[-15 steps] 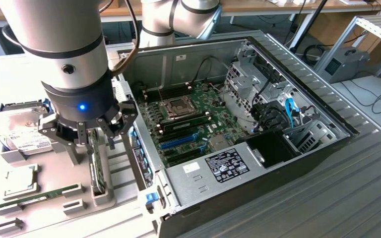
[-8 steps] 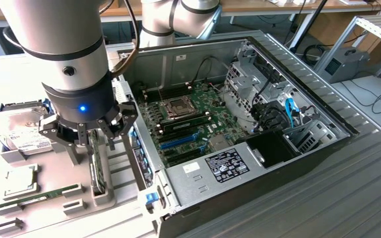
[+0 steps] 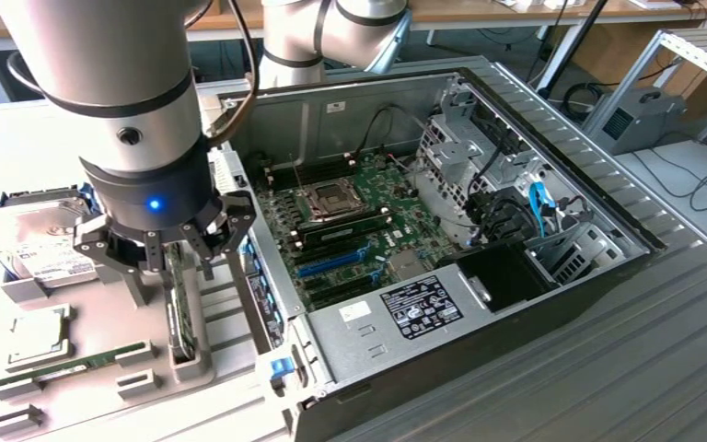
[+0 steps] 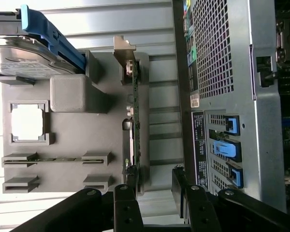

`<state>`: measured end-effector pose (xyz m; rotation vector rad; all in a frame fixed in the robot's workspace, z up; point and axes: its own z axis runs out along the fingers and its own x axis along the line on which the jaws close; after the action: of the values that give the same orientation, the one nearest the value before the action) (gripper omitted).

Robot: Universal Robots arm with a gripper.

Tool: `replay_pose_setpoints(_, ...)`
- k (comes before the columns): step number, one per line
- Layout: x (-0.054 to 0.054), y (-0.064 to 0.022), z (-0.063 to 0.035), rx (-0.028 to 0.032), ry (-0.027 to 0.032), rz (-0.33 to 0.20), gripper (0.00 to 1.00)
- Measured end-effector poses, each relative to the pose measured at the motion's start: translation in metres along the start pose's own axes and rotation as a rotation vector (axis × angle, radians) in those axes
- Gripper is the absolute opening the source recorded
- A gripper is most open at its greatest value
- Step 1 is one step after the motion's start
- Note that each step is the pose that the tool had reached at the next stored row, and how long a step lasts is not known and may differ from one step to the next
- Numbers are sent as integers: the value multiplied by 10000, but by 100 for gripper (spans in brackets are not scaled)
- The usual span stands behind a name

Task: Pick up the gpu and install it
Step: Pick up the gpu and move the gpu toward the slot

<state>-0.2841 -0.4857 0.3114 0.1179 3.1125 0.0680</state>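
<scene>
The gpu stands on its long edge in a slot of the grey parts holder, beside the open computer case. My gripper hangs right above the card, open and holding nothing. In the wrist view the gpu runs as a thin green-edged strip with its silver bracket at the far end. The gripper is over the card's near end. One black finger lines up with the card's edge and the other is off toward the case. Blue card slots show on the motherboard.
On the holder lie a hard drive, a processor and a slim memory stick. The case's rear wall with blue latches stands close beside the card. A silver-grey power supply fills the case's near corner.
</scene>
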Motion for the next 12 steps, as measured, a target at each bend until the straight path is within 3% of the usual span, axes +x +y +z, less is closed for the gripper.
replay_pose_setpoints(12,1,-2,49,0,0,0,42)
